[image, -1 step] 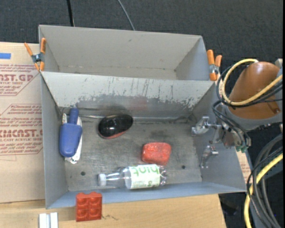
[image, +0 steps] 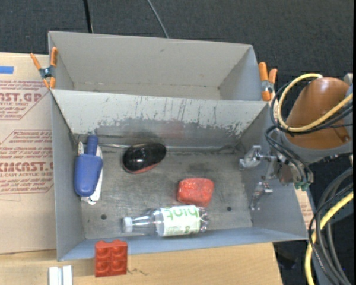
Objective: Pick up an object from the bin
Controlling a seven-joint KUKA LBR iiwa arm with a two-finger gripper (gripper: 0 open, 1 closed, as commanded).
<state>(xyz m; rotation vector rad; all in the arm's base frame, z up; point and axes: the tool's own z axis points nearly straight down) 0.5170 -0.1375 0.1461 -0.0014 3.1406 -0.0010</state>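
End effector [image: 255, 176]: low inside the bin [image: 166, 120], against the wall to the right of the red block [image: 196, 191] and well apart from it. Its two thin metal fingers [image: 250, 158] stand apart with nothing between them. It is over bare floor, not over any object.

Nearest candidate: the red block, lying on the scuffed grey floor with the bottle right up against its front side and clear space on the other sides.
- Shape: a low, rounded-corner slab, flat side down.
- Surface: coarse and speckled, sponge-like.
- Handling (judgement): light and probably compressible. Rough faces should give good friction, so slip risk is low. Not fragile.
- Grasp (judgement): across the short sides, fingers coming down on either side of the slab, mid-length. Close only as far as needed, since a soft body may squash and spring.

Other contents, relative to the red block:
- Clear bottle [image: 166, 221]: just in front of the block, lying on its side along the near wall. Smooth plastic with a green-printed label. Round and slick, so likely to roll away under the fingers.
- Black mouse-shaped thing [image: 143, 157]: behind and left of the block. Glossy domed shell with a red edge underneath. Hard and slippery.
- Blue brush [image: 88, 171]: far left of the block, by the left wall. Smooth blue body, white underside, narrow handle pointing rearward.
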